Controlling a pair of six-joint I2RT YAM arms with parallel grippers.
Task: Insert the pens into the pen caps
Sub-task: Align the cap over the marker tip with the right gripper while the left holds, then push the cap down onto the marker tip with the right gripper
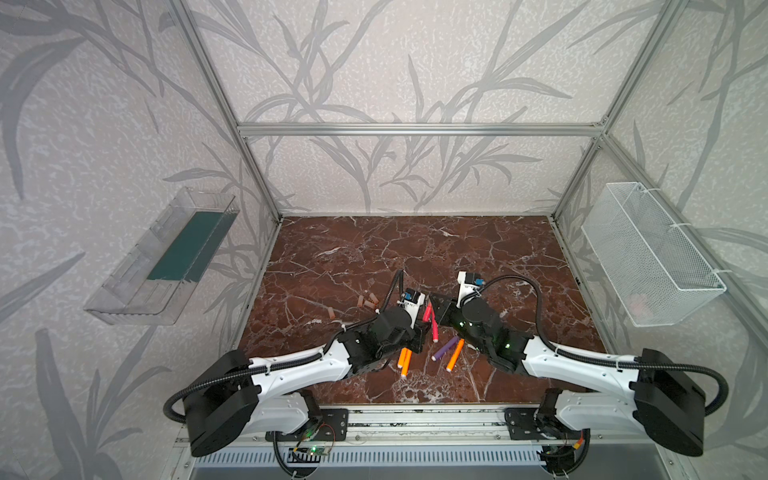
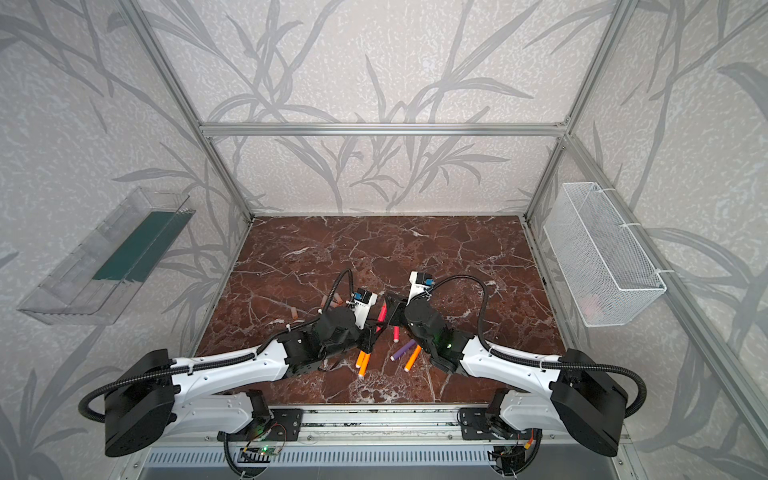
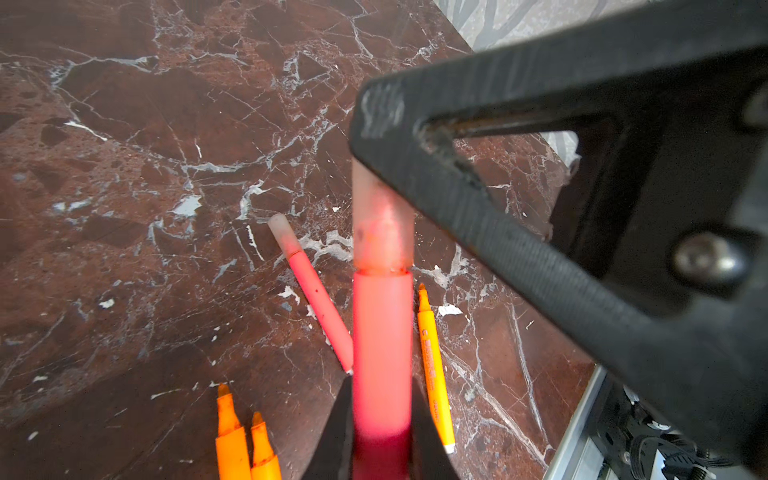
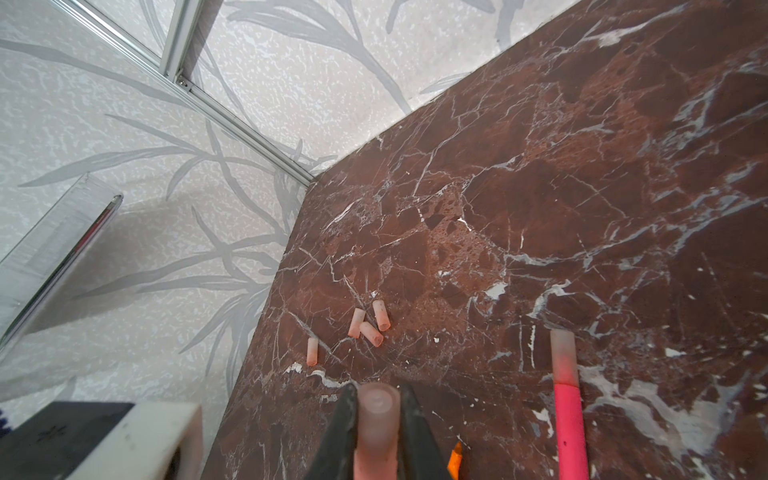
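Observation:
My left gripper (image 3: 382, 399) is shut on a pink-red pen (image 3: 382, 353), held above the table. A translucent pen cap (image 3: 382, 232) sits over that pen's tip, and my right gripper (image 4: 377, 395) is shut on this cap (image 4: 377, 415). In both top views the two grippers (image 1: 422, 328) (image 1: 432, 301) meet at mid-table. A second pink-red pen (image 3: 320, 307) with a cap on lies on the marble. Near it lie a purple pen (image 1: 444, 348), an orange pen (image 1: 455, 354) and two more orange pens (image 1: 404, 359). Several loose pen caps (image 4: 368, 324) lie to the left.
The brown marble table (image 1: 415, 249) is boxed in by an aluminium frame and papered walls. A clear plastic tray (image 1: 162, 257) hangs on the left wall. A white wire basket (image 1: 652, 253) hangs on the right wall.

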